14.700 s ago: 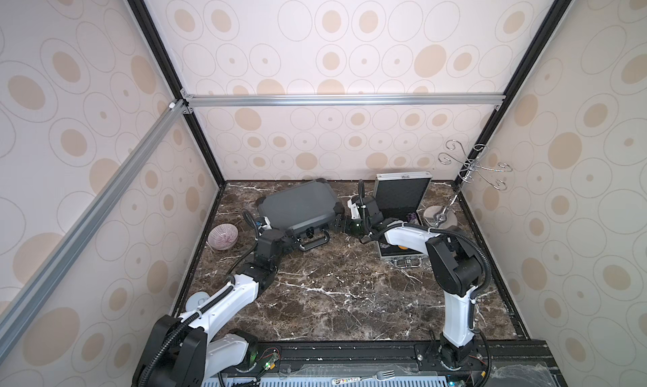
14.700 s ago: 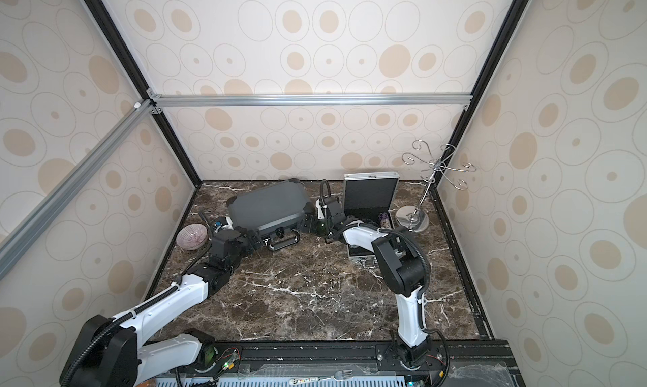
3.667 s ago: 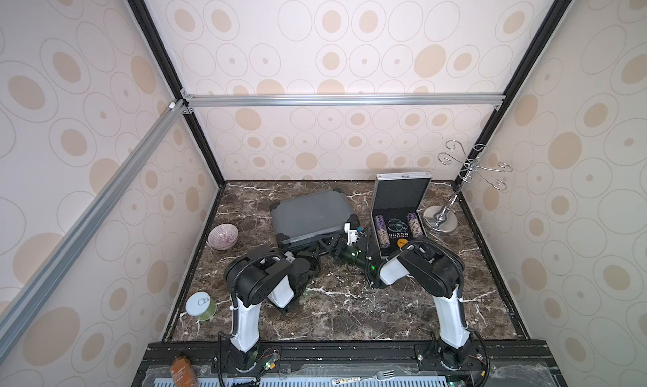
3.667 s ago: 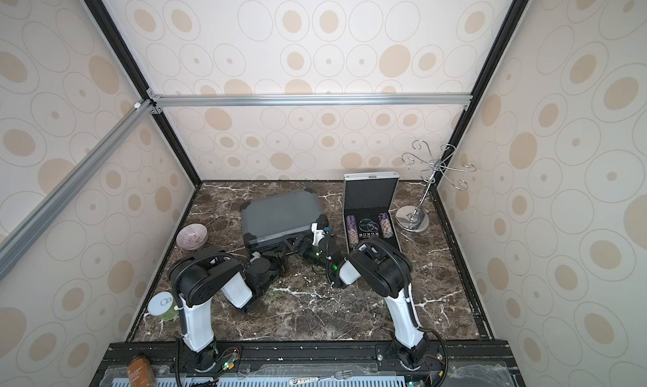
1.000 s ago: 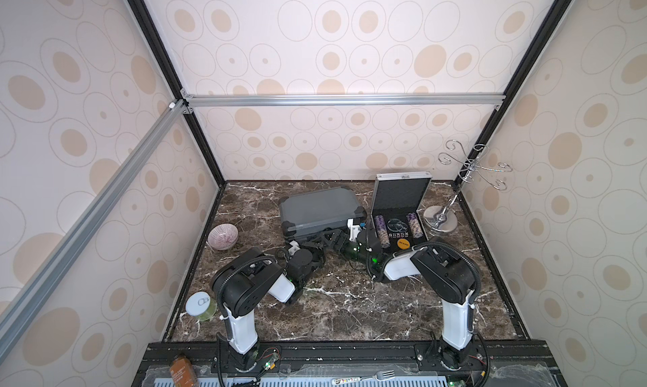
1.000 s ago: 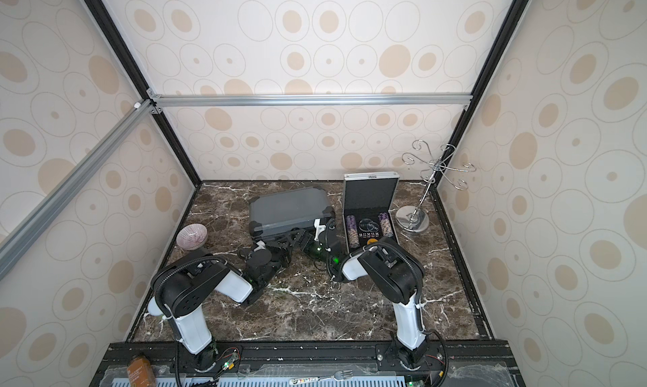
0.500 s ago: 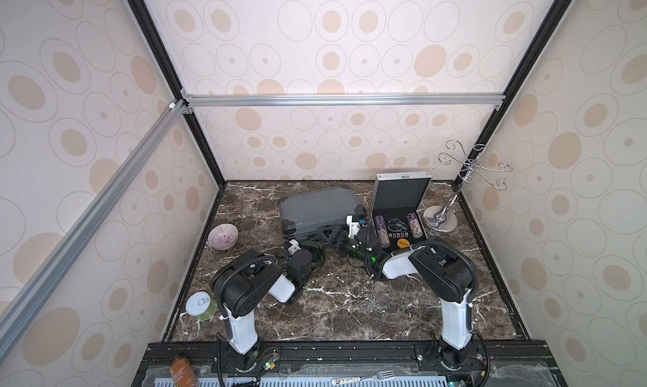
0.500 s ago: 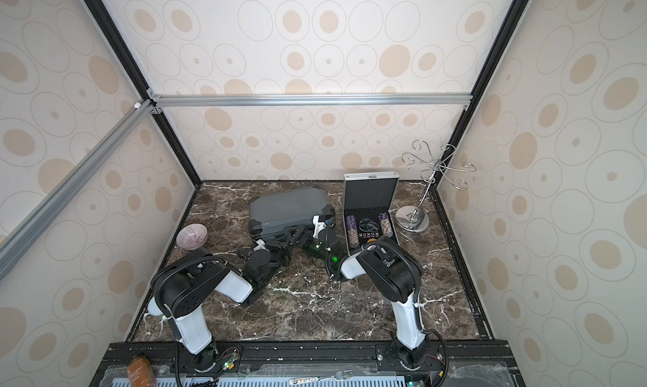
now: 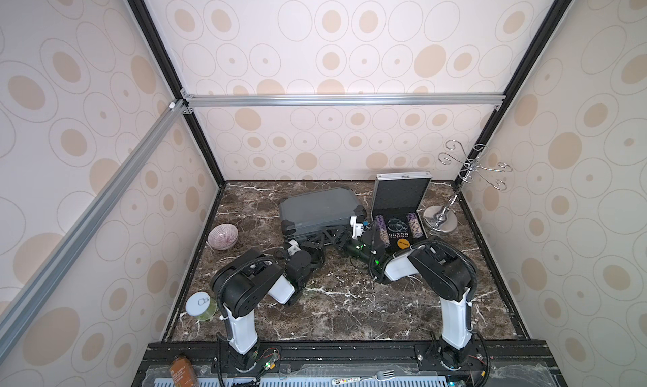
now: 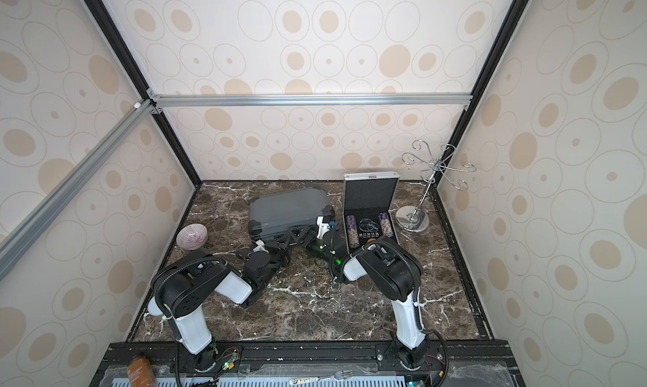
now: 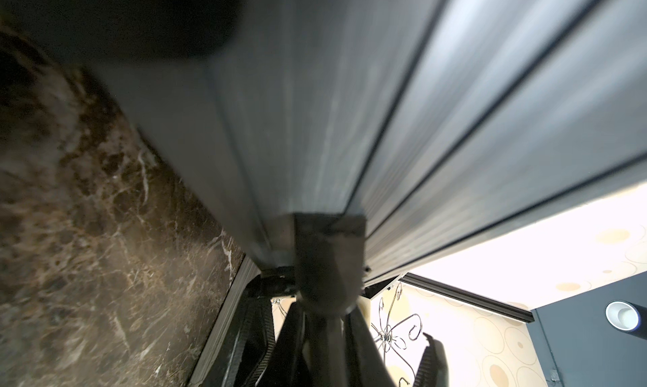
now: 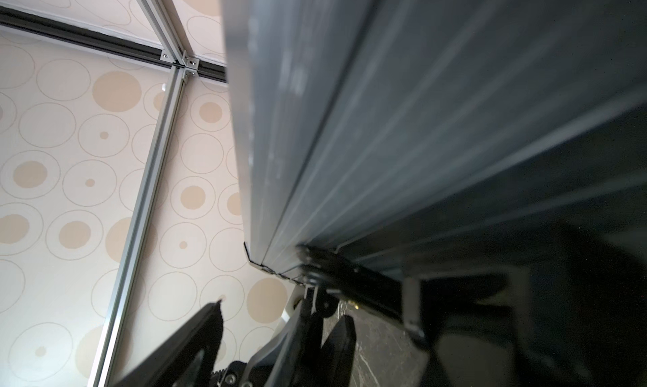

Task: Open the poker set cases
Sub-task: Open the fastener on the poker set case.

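In both top views the dark grey case (image 9: 320, 208) (image 10: 289, 206) lies shut at the back middle of the marble table, its black handle facing the arms. The silver case (image 9: 401, 196) (image 10: 371, 192) stands open to its right, with chip stacks in black foam. My left gripper (image 9: 324, 241) (image 10: 293, 239) is at the grey case's front edge. In the left wrist view its dark fingers (image 11: 290, 336) are shut on a grey latch (image 11: 329, 248) at the seam. My right gripper (image 9: 339, 236) (image 10: 308, 240) faces it from the right, open, with one ribbed finger (image 12: 206, 329) showing.
A pink bowl (image 9: 223, 236) sits at the left wall. A white-lidded jar (image 9: 201, 304) stands by the left arm's base. A chrome hook stand (image 9: 441, 219) is at the back right. A brown spice jar (image 9: 183, 371) and a fork (image 9: 383, 374) lie on the front rail.
Both arms stay at the grey case's front. The right gripper's jaws have narrowed slightly. The left gripper keeps its hold and the case has not visibly moved.
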Tool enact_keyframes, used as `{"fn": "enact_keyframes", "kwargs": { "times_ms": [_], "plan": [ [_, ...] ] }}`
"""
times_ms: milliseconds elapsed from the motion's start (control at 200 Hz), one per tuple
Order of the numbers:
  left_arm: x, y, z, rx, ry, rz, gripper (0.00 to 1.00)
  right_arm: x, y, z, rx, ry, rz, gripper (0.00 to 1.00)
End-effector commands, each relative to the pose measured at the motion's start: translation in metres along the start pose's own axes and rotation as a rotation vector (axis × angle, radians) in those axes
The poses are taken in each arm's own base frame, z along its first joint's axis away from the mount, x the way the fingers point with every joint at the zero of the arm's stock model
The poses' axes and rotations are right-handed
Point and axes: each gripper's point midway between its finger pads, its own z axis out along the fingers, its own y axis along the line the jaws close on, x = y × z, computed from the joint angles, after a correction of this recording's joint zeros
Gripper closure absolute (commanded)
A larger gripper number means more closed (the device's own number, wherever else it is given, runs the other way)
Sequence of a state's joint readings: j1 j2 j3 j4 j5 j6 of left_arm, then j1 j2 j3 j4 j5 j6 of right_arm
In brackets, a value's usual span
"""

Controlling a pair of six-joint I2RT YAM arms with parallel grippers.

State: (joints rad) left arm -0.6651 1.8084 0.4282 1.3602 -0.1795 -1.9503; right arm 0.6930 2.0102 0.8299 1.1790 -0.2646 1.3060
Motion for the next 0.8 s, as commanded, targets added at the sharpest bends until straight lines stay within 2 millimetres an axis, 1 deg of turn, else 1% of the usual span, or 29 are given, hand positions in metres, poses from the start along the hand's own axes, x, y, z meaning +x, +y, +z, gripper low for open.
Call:
{"fn": "enact_keyframes", "kwargs": {
  "times_ms": [0, 230, 795],
  "plan": [
    [0.054, -0.120, -0.033, 0.443, 0.285, -0.313, 1.00, -0.026, 0.074, -0.005, -0.263, -0.081, -0.030, 0.10],
    [0.055, -0.118, -0.032, 0.438, 0.286, -0.315, 1.00, -0.023, 0.095, -0.006, -0.317, -0.039, 0.010, 0.09],
    [0.053, -0.113, -0.032, 0.425, 0.281, -0.319, 1.00, -0.035, 0.151, -0.020, -0.433, -0.055, 0.034, 0.09]
  ]
}}
